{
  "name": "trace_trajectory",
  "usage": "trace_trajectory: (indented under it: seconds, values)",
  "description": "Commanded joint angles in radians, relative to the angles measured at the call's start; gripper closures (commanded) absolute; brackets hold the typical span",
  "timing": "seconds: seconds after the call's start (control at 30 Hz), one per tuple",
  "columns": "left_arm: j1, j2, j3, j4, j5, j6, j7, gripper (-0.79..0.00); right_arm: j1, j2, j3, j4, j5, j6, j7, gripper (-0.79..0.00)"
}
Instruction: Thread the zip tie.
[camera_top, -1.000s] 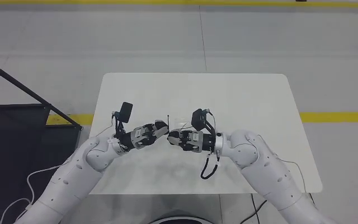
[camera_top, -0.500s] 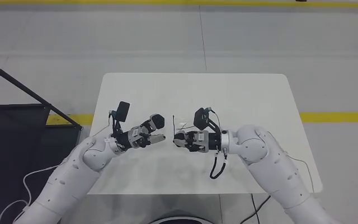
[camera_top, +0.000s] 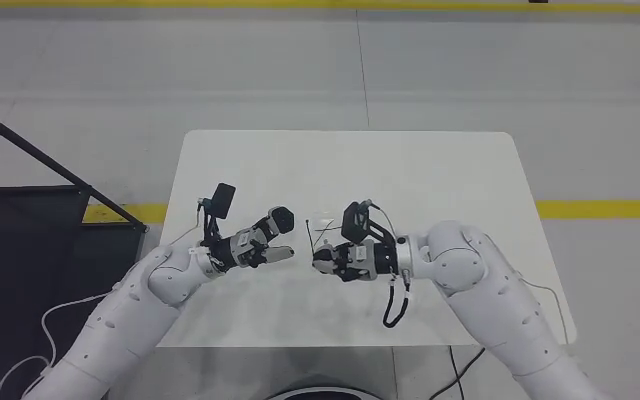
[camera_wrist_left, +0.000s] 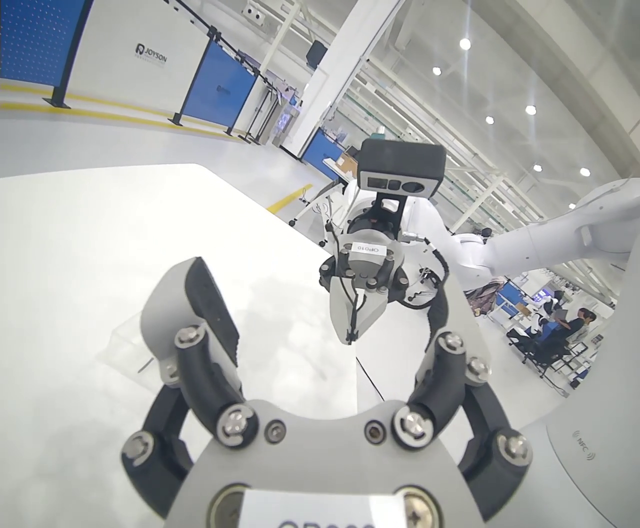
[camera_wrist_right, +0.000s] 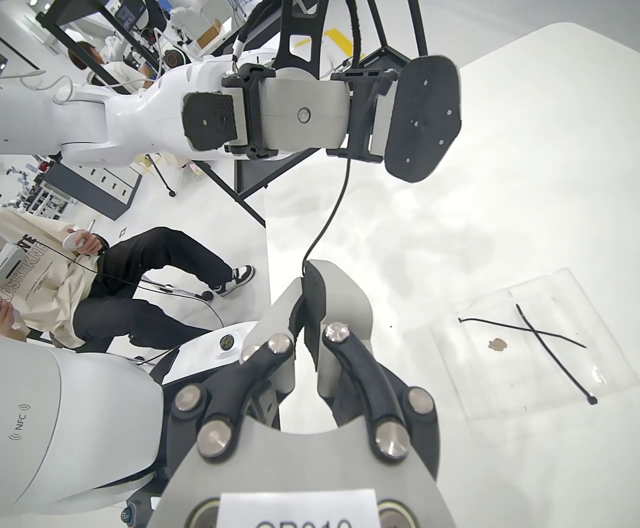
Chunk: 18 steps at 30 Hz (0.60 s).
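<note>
- The right gripper (camera_wrist_right: 303, 285) has its fingers clenched on the zip tie (camera_wrist_right: 327, 220), pinching it right at the fingertips, above the desk (camera_wrist_right: 500, 175).
- From that pinch the tie's free length runs out in a slightly bowed line up and away from the robot. The left gripper (camera_wrist_right: 317, 125) faces the right gripper from just beside it, fingers released and spread wide, grasping nothing.
- The coming move likely turns on this line-up. The tie's long axis runs across the front of the open left fingers, so the left arm is the one placed to take the free end. It would need to close squarely across the strand without bending it aside.
- The tie's far end is clear of the left gripper, not touching it. I cannot tell which end is the head, or whether any loop is threaded yet.
- A clear sheet (camera_wrist_right: 530, 395) lies on the desk just beyond the right gripper, carrying two crossed spare ties (camera_wrist_right: 555, 360).
</note>
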Motion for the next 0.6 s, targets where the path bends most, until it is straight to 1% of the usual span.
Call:
trace_trajectory:
  seconds: [0.0,0.07,0.23,0.27,0.33,0.4,0.47,0.57]
  values:
    - [0.004,-0.001,-0.002,-0.009,0.001,0.014,0.002,-0.785,0.003,0.000,-0.005,0.001,0.002,0.000,0.002,0.000]
    - [0.010,-0.003,-0.005,-0.023,0.006,0.026,-0.003,-0.785,0.007,-0.001,-0.010,0.002,0.004,0.001,0.002,0.000]
    - [0.013,-0.012,0.002,-0.023,-0.005,0.032,-0.018,-0.785,0.016,-0.003,-0.024,0.000,0.002,0.005,0.002,0.000]
    - [0.011,-0.014,0.005,-0.021,-0.006,0.033,-0.020,-0.760,0.018,-0.003,-0.026,0.000,0.001,0.006,0.002,0.000]
    - [0.008,-0.019,0.010,-0.012,-0.006,0.041,-0.024,-0.551,0.020,-0.004,-0.029,0.000,0.002,0.008,0.001,0.000]
    - [0.004,-0.024,0.014,-0.001,-0.002,0.045,-0.025,-0.413,0.022,-0.004,-0.032,0.001,0.000,0.009,0.001,0.000]
    - [0.001,-0.028,0.017,0.008,0.000,0.043,-0.024,-0.369,0.024,-0.004,-0.035,0.003,0.001,0.012,0.000,0.000]
    - [-0.002,-0.034,0.020,0.015,0.003,0.028,-0.026,-0.329,0.027,-0.004,-0.038,0.006,0.002,0.012,-0.001,0.000]
